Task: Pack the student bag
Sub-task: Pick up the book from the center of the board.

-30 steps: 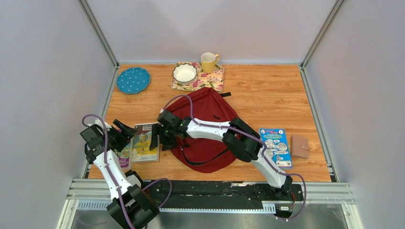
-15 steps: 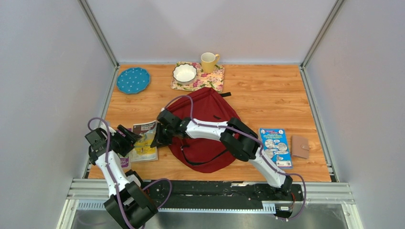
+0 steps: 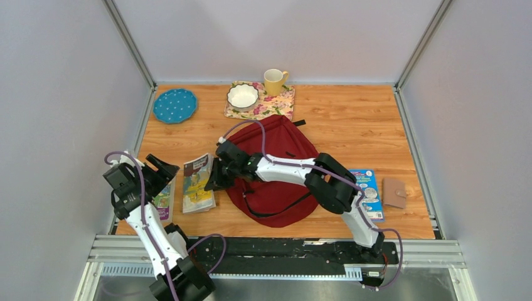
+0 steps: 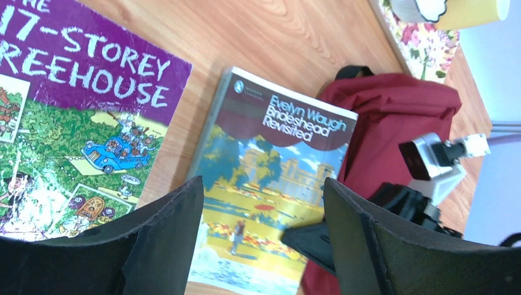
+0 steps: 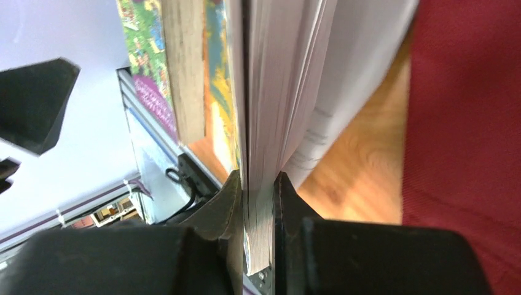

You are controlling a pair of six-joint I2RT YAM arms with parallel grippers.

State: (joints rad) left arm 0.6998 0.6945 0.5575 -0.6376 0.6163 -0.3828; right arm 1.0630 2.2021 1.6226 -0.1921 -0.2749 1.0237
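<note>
- On the purple book (image 4: 67, 123), by the table's (image 4: 258, 37) left edge: "17-STOREY", then "REEHOUSE", first letter cut off.
- On the paperback (image 4: 270, 178) beside it: "Evelyn Waugh", "Brideshead Revisited".

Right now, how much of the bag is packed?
Done: nothing visibly packed; the student bag lies on the table and I cannot see an opening. In hand: the right gripper is shut on the edge of the Brideshead book beside the bag. The left gripper is open. Left: that book, the Treehouse book, the blue book and maybe the brown wallet all lie outside.
</note>
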